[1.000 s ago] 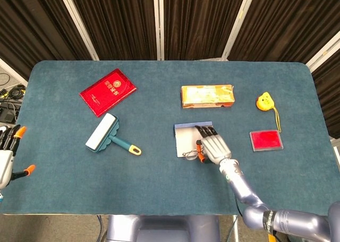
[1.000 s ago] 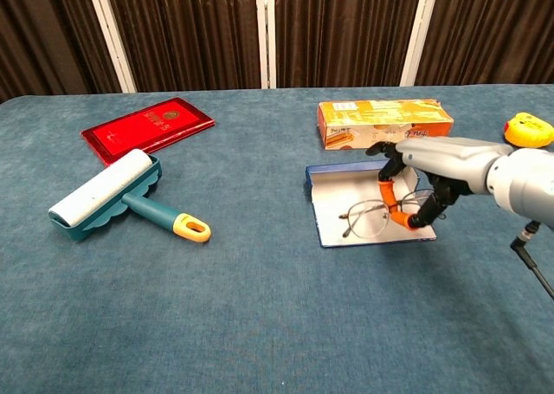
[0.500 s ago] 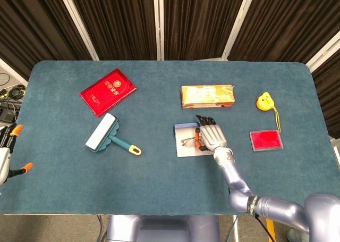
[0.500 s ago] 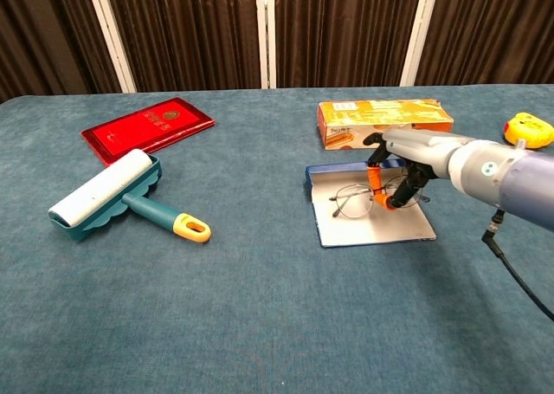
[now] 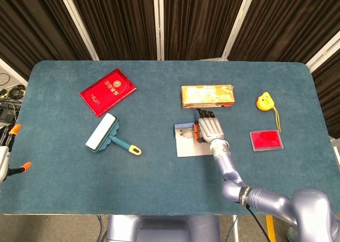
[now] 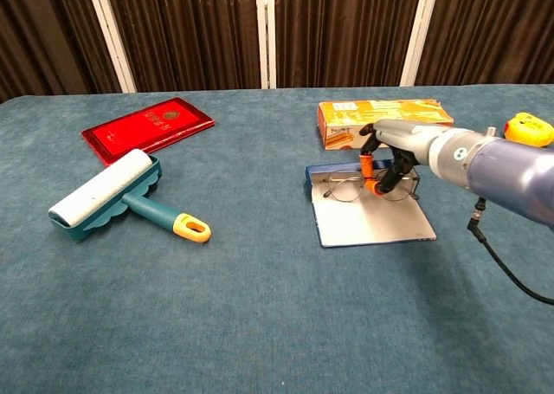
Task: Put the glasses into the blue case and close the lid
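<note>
The blue case (image 6: pixel 374 220) lies open on the table, its pale lid flat toward me and its blue tray (image 5: pixel 184 126) at the far side. Thin wire-framed glasses (image 6: pixel 344 186) hang over the tray's edge, pinched by my right hand (image 6: pixel 387 158), whose orange-tipped fingers (image 6: pixel 367 163) close on the frame. In the head view the same right hand (image 5: pixel 210 128) covers the case's far right part and the glasses (image 5: pixel 187 133) show just left of it. Only the orange-tipped black fingers and part of the palm of my left hand (image 5: pixel 15 146) show at the left border, holding nothing.
An orange snack box (image 5: pixel 207 96) lies just behind the case. A yellow tape measure (image 5: pixel 264 101) and a red flat box (image 5: pixel 266 140) are to the right. A lint roller (image 5: pixel 109 135) and a red booklet (image 5: pixel 107 91) lie at the left.
My right hand has carried the glasses from the pale lid toward the far side, over the blue tray. The left hand has slipped further out of view.
</note>
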`<control>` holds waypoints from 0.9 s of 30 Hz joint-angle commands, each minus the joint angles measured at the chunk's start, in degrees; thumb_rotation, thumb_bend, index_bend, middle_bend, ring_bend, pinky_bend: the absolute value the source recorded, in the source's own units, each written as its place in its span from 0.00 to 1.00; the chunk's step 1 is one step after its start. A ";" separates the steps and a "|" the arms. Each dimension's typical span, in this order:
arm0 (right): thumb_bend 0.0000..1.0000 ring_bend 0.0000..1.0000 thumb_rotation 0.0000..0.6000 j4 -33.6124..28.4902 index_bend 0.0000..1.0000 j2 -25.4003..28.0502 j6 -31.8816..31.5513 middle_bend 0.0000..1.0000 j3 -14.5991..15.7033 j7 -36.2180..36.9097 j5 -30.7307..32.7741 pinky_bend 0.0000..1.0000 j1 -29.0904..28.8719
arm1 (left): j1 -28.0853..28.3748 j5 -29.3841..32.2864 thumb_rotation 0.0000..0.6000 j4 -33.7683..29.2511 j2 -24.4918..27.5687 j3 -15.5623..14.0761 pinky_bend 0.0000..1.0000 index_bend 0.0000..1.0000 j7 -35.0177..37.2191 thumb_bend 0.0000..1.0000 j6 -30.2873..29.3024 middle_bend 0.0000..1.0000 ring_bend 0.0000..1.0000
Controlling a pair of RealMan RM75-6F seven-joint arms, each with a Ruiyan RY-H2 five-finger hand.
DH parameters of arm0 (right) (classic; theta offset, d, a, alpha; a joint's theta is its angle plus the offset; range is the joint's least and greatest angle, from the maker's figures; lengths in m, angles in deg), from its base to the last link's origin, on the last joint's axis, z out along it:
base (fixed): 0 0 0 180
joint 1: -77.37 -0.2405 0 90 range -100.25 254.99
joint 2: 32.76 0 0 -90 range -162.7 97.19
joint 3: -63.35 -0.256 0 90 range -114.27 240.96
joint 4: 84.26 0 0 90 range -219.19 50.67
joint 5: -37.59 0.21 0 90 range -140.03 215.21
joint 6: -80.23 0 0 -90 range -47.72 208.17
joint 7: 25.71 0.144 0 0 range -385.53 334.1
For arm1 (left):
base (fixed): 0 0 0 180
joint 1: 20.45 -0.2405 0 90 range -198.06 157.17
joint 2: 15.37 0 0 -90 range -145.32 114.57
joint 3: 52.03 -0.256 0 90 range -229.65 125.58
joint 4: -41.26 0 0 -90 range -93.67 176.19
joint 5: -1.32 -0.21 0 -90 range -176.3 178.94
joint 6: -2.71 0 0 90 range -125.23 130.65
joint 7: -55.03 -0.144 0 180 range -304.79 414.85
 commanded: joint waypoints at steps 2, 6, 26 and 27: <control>0.35 0.00 1.00 0.58 0.45 -0.82 -1.42 0.00 0.35 -0.60 -1.17 0.00 -0.43 | -0.05 0.10 1.00 -0.02 0.03 0.04 0.00 0.00 0.10 0.00 -0.10 0.00 0.00; 0.17 0.00 1.00 0.72 0.08 -1.36 -4.15 0.00 0.49 -0.20 -3.42 0.00 -0.10 | -0.06 0.09 1.00 0.00 0.16 -0.02 0.00 0.00 0.45 0.00 0.03 0.00 0.00; 0.05 0.00 1.00 5.05 0.00 -4.81 -5.29 0.00 3.60 2.87 -14.28 0.00 0.38 | 0.40 1.13 1.00 0.84 -0.29 0.08 0.00 0.00 0.15 0.00 1.20 0.00 0.00; 0.05 0.00 1.00 5.72 0.00 -5.33 -5.06 0.00 3.38 3.13 -14.28 0.00 0.24 | 0.44 1.23 1.00 0.93 -0.30 0.12 0.00 0.00 0.26 0.00 1.31 0.00 0.00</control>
